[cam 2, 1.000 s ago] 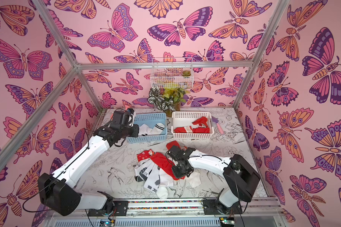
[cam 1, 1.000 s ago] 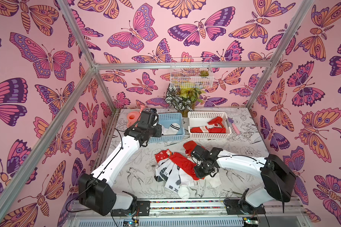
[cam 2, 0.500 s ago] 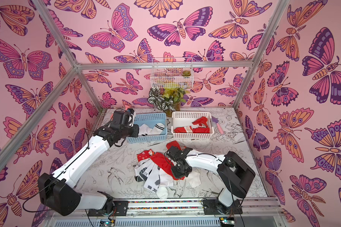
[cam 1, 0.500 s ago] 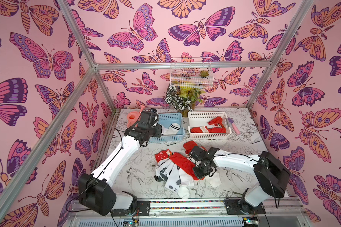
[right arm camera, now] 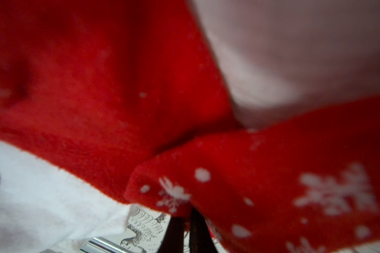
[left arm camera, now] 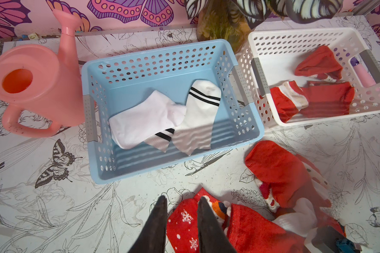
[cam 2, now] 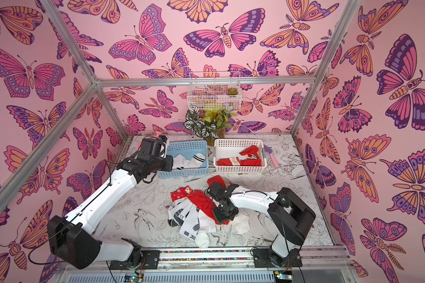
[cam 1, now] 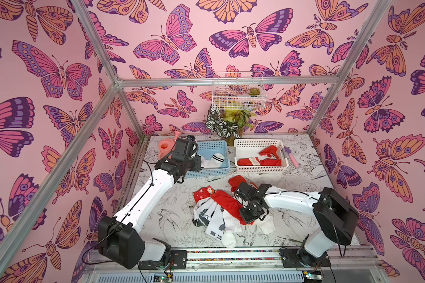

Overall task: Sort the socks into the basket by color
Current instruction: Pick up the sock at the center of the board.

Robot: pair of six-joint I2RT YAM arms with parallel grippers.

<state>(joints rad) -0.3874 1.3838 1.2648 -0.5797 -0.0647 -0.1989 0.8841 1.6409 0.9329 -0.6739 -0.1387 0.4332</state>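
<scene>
Loose socks (cam 1: pixel 216 218), red and white with dark marks, lie heaped mid-table. My right gripper (cam 1: pixel 252 216) is down at the heap's right edge, and the right wrist view shows it shut (right arm camera: pixel 187 213) on the edge of a red snowflaked sock (right arm camera: pixel 272 175). My left gripper (left arm camera: pixel 180 199) hovers at the blue basket's (cam 1: pixel 214 147) front left, open with nothing between its fingers. Two white striped socks (left arm camera: pixel 149 118) lie in that blue basket. Red socks (left arm camera: pixel 325 100) lie in the white basket (cam 1: pixel 258 142).
A pink watering can (left arm camera: pixel 31 92) stands left of the blue basket. A potted plant (cam 1: pixel 228 122) and a wire wall basket (cam 1: pixel 238 90) are behind the baskets. A pink and purple tool (cam 1: pixel 290 156) lies right of the white basket. Another red sock (cam 1: pixel 236 181) lies behind the heap.
My right gripper has closed on the red snowflaked sock and its arm has drawn slightly left over the heap. The left arm has not moved.
</scene>
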